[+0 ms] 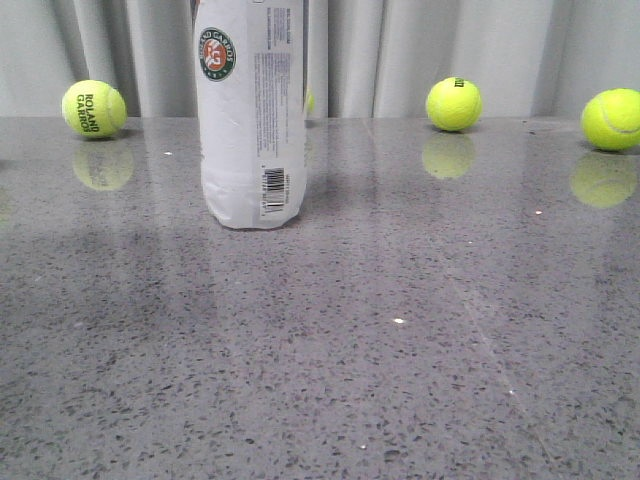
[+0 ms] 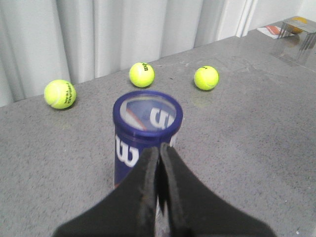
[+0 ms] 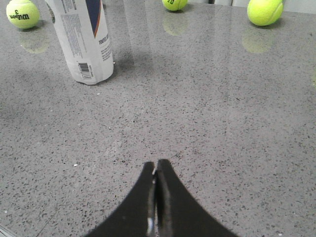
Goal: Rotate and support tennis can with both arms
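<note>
Hovering left hand (image 2: 159, 148) above tennis can (image 2: 147, 133)

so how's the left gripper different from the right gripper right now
The left gripper hangs just above the tennis can, its tips near the navy rim; the right gripper sits over bare table, well away from the can. The left looks down onto the can's lid; the right sees its side and barcode. Both are black, tapering, and shut on nothing.
</note>
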Robot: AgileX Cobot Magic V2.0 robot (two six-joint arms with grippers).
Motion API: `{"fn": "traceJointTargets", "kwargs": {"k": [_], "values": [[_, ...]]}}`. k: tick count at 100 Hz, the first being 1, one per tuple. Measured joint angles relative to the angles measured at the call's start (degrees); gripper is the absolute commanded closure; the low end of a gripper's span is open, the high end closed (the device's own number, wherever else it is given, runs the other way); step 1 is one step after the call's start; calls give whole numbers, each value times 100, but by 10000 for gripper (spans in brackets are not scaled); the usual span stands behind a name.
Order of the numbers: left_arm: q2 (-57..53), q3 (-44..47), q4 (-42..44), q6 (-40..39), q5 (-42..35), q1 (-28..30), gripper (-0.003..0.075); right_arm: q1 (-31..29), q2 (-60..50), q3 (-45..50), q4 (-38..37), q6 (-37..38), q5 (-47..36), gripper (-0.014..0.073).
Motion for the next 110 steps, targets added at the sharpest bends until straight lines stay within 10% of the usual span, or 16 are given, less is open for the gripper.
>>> {"fn": "traceJointTargets", "kwargs": {"k": [55, 110], "values": [[-2001, 2254, 567, -127, -101, 293, 740, 0, 0, 0, 0, 0, 0, 662], [-3766, 4993, 1393, -632, -2247, 1743, 740, 0, 0, 0, 0, 0, 0, 662]]}}
